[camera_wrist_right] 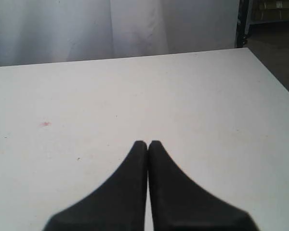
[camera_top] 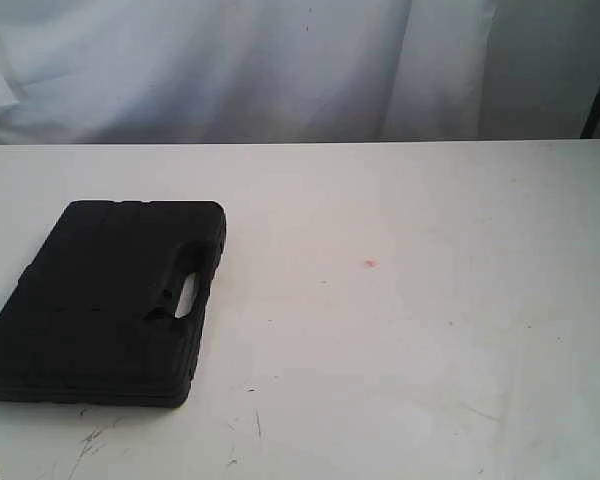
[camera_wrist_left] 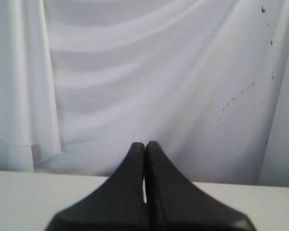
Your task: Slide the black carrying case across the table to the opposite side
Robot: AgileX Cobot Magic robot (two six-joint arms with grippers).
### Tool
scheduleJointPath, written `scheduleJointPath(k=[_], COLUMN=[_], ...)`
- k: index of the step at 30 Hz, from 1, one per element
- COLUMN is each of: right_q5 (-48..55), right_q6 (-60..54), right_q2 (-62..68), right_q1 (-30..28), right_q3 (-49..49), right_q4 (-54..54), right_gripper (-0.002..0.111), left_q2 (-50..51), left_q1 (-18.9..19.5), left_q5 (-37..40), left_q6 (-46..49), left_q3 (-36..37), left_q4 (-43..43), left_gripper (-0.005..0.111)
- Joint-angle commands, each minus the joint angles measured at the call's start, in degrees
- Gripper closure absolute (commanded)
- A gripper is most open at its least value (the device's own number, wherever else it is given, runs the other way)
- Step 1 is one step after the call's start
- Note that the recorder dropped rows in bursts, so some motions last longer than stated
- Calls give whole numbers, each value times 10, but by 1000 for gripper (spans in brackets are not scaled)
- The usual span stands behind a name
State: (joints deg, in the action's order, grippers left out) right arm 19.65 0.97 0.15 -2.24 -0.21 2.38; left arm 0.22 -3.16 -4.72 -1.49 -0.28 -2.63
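The counter (camera_top: 430, 350) carries the case (camera_top: 100, 300) flat at the exterior frame's lower left, untouched. You haven't begun the slide, I judge: your left hand (camera_wrist_left: 145, 144) and right hand (camera_wrist_right: 148, 143) are both pinched together, empty. Next, set the left one against the case's left edge.

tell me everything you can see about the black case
The case is a flat, rectangular, matte black box that looks like moulded plastic, with rounded corners. It appears closed. A cut-out handle slot sits along its right edge, facing the middle of the table. It lies flat on the left side of the white tabletop, turned slightly askew, near the front edge. Only the table touches it.
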Motion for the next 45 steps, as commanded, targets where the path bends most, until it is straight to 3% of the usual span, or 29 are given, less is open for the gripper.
scheduleJointPath(k=[1, 7, 9, 11, 15, 29, 35, 45], right_q5=[-3, -3, -3, -3, -3, -3, -3, -3], right_q6=[-1, -1, -1, -1, -1, -1, -1, -1], right_q2=[-1, -1, -1, -1, -1, -1, -1, -1], right_q1=[-2, -2, -2, -2, -2, -2, -2, -2], right_q3=[2, 2, 2, 2, 2, 2, 2, 2], right_q4=[0, 0, 0, 0, 0, 0, 0, 0], right_gripper=[108, 108, 108, 108, 108, 108, 108, 108], left_q2=[-2, -2, -2, -2, 38, 490, 611, 637], left_q1=[-3, -3, -3, -3, -3, -3, -3, -3], left_q5=[-41, -41, -59, -22, 70, 339, 351, 285], left_q6=[0, 2, -14, -14, -13, -11, -11, -11], left_q3=[3, 3, 3, -7, -127, -486, -546, -552], left_q4=[0, 2, -53, -65, -65, -65, -89, -89], left_gripper=[107, 107, 107, 107, 107, 107, 107, 107])
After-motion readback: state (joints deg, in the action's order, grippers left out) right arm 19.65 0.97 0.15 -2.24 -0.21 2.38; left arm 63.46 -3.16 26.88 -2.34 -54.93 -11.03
